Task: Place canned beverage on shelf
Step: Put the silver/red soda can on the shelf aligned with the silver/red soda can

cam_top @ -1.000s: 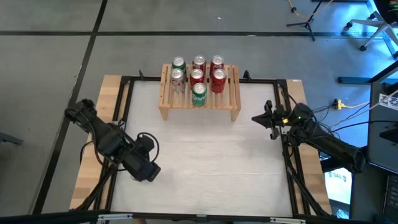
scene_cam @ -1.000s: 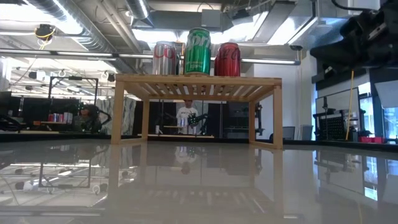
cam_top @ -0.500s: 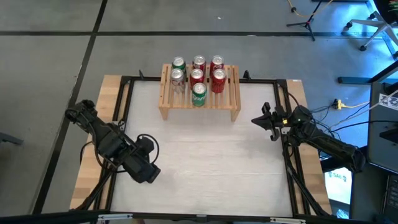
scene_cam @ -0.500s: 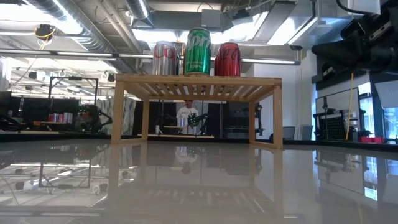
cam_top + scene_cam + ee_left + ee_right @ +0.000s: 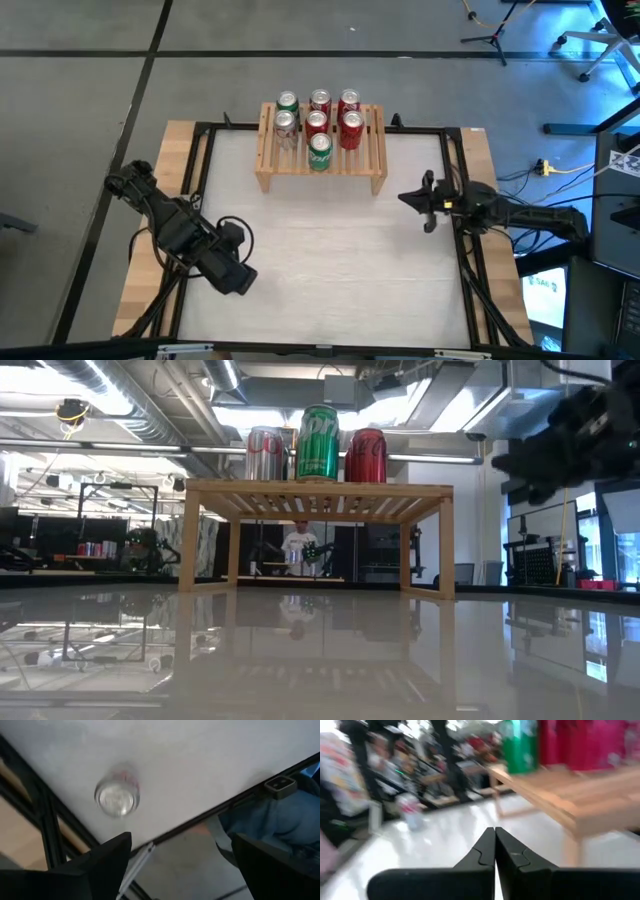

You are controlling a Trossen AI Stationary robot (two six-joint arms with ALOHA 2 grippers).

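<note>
The wooden shelf (image 5: pixel 372 150) stands at the table's far middle on its side legs, with several cans upright on its slatted top (image 5: pixel 320 492); a green can (image 5: pixel 320 150) is the nearest. In the left wrist view one more can (image 5: pixel 117 797) stands upright on the white table near its black frame. My left gripper (image 5: pixel 181 840) hangs open above it, pointing down, touching nothing. In the high view that gripper (image 5: pixel 238 278) is at the near left and hides this can. My right gripper (image 5: pixel 403 197) is shut, empty, level at the right edge.
A black frame (image 5: pixel 455 170) borders the white table top, with wooden boards (image 5: pixel 150 280) outside it. My right arm (image 5: pixel 565 430) shows at the upper right of the low view. The middle of the table (image 5: pixel 330 260) lies bare between the arms.
My right arm has swung round at the table's right edge, so its shut gripper now points level toward the table's left, and it has come a little toward the near edge. The cans and the shelf have kept still.
</note>
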